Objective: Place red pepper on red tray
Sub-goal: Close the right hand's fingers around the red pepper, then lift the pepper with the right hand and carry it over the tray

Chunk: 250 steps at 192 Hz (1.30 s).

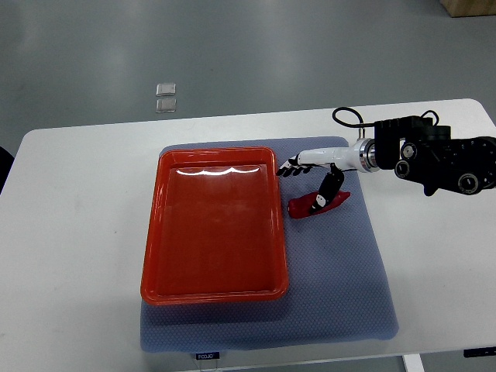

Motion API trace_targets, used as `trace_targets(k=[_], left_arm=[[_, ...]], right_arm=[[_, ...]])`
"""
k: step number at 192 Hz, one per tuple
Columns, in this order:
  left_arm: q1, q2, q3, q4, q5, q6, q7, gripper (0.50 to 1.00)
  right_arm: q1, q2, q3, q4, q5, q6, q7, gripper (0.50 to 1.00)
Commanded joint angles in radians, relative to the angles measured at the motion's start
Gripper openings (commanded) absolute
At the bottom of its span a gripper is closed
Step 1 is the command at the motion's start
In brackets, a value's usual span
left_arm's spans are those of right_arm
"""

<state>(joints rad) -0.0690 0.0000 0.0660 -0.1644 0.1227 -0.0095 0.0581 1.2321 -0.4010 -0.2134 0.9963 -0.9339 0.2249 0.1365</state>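
Note:
A red pepper (pixel 319 204) lies on the grey-blue mat (pixel 341 271), just right of the red tray (pixel 213 225). The tray is a shallow rectangle with nothing in it. My right hand (pixel 304 184) comes in from the right edge and hovers at the tray's upper right corner, just beyond the pepper's far side. Its fingers (pixel 288 169) stretch left toward the tray rim. The thumb (pixel 328 186) points down onto the pepper and seems to touch it. The hand is open and the pepper rests on the mat. My left arm does not show.
The mat lies on a white table (pixel 70 232), whose front edge runs along the bottom of the picture. Two small clear squares (pixel 166 97) lie on the grey floor beyond the table. A black cable (pixel 349 116) loops above my right wrist.

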Motion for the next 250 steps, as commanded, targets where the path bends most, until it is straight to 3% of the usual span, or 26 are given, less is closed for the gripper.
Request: trace_targets(k=[1, 40, 86, 107, 124, 139, 154, 199, 208, 210, 219, 250], left_arm=[[0.000, 0.000, 0.000, 0.002, 0.000, 0.000, 0.000, 1.000], [0.005, 0.000, 0.000, 0.002, 0.000, 0.000, 0.002, 1.000], [0.006, 0.000, 0.001, 0.002, 0.000, 0.000, 0.000, 1.000], [0.008, 0.000, 0.001, 0.003, 0.000, 0.000, 0.002, 1.000], [0.008, 0.000, 0.001, 0.002, 0.000, 0.000, 0.000, 1.000], [0.008, 0.000, 0.001, 0.003, 0.000, 0.000, 0.000, 1.000], [0.008, 0.000, 0.001, 0.003, 0.000, 0.002, 0.000, 1.000], [0.008, 0.000, 0.001, 0.003, 0.000, 0.005, 0.000, 1.000], [0.008, 0.000, 0.001, 0.003, 0.000, 0.005, 0.000, 1.000], [0.008, 0.000, 0.001, 0.003, 0.000, 0.005, 0.000, 1.000], [0.008, 0.000, 0.001, 0.003, 0.000, 0.005, 0.000, 1.000], [0.008, 0.000, 0.001, 0.003, 0.000, 0.005, 0.000, 1.000]], right_arm=[[-0.008, 0.002, -0.003, 0.001, -0.008, -0.001, 0.000, 0.903], [-0.010, -0.007, -0.053, -0.001, -0.062, -0.009, 0.000, 0.838], [-0.010, -0.032, -0.057, 0.016, -0.065, -0.009, 0.000, 0.834], [-0.010, -0.042, -0.055, 0.022, -0.065, -0.009, 0.000, 0.809], [-0.010, -0.042, -0.057, 0.024, -0.065, -0.009, 0.000, 0.764], [-0.011, -0.042, -0.057, 0.024, -0.065, -0.010, 0.000, 0.682], [-0.011, -0.041, -0.055, 0.025, -0.065, -0.010, 0.002, 0.660], [-0.022, -0.038, -0.055, 0.025, -0.066, -0.018, 0.002, 0.660], [-0.023, -0.036, -0.057, 0.024, -0.066, -0.026, 0.002, 0.625], [-0.025, -0.036, -0.057, 0.024, -0.068, -0.029, 0.002, 0.595], [-0.028, -0.036, -0.057, 0.024, -0.074, -0.033, 0.002, 0.545], [-0.025, -0.047, -0.050, 0.024, -0.075, -0.042, 0.003, 0.500]])
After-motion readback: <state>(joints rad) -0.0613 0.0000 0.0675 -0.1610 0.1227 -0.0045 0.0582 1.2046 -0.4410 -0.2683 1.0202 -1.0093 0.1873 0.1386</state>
